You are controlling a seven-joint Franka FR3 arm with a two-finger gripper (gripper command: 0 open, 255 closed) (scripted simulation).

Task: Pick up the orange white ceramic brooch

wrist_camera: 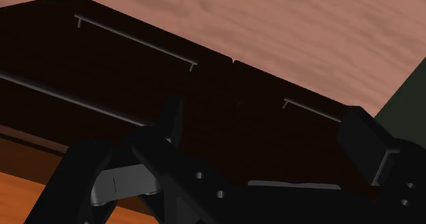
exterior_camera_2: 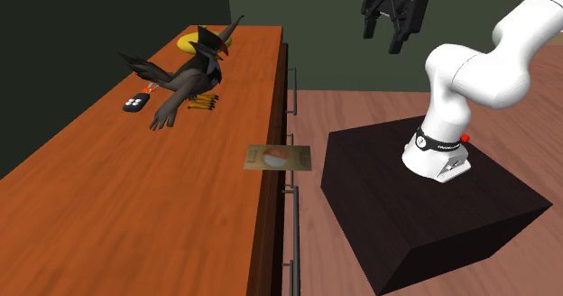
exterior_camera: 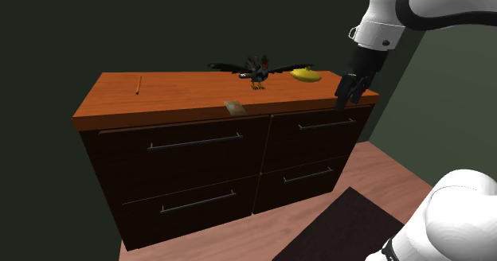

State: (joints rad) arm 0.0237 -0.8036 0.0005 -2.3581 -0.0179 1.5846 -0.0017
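Looking largest first, you have the dark dresser (exterior_camera: 199, 152) with its orange top, below and beside your pincer (exterior_camera: 348, 92). The pincer hangs in the air just off the top's front edge near one end, fingers spread wide with nothing between them. A black bird figure (exterior_camera: 256, 70) stands on the top, well apart from the pincer. The brooch (exterior_camera: 234, 107), an orange-and-white disc on a tan card, lies farther along still, at the front edge.
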